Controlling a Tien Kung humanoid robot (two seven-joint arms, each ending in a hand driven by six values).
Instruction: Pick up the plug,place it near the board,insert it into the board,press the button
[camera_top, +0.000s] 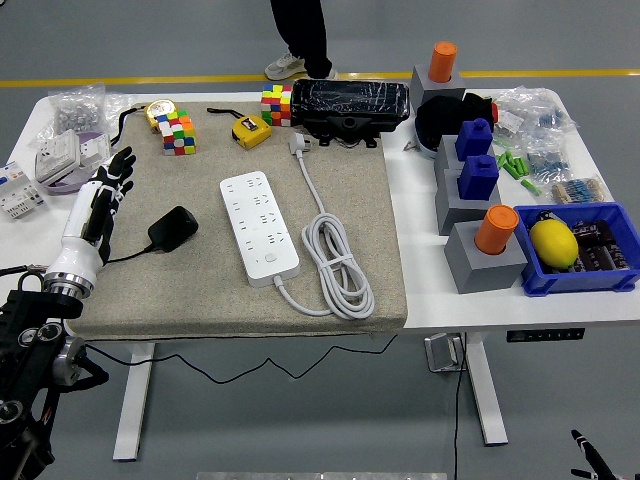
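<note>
1. Here the left hand (103, 196) is held over the mat's left edge, fingers spread, nothing grasped.
2. The black plug (173, 227) is seen just right of it, apart.
3. The white power strip (259, 225) lies mid-mat.

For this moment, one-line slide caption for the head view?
Left hand open above the mat, left of the black plug; white power strip lies unplugged at centre.

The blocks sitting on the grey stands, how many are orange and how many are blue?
Orange blocks: 2
Blue blocks: 2
Total: 4
</note>
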